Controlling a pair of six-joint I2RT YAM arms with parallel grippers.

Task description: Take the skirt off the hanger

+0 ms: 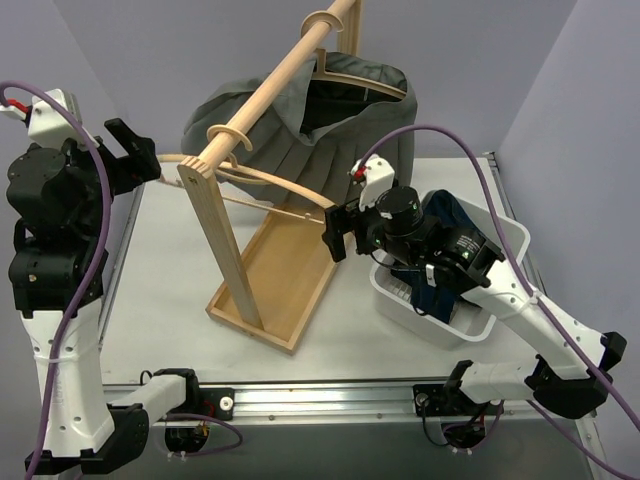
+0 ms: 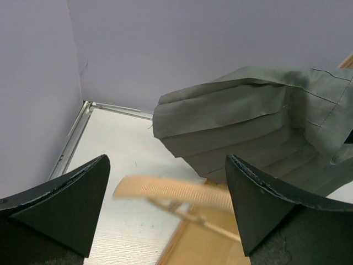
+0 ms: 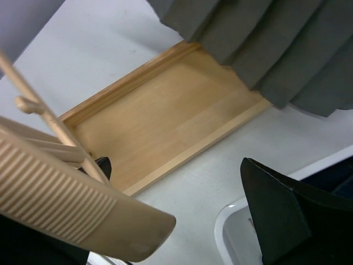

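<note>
Grey pleated skirt [image 1: 300,150]: hangs on curved pale wooden hanger [image 1: 362,80] at far end of round wooden rail [image 1: 280,75]; removal apparently all left. Left gripper [image 1: 130,147] and right gripper [image 1: 335,238] flank rail, both spread, empty.

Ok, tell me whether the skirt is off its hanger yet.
No, the grey skirt hangs from the wooden hanger on the rail.

Bright even light; hanger [image 2: 171,190] blurred
</note>
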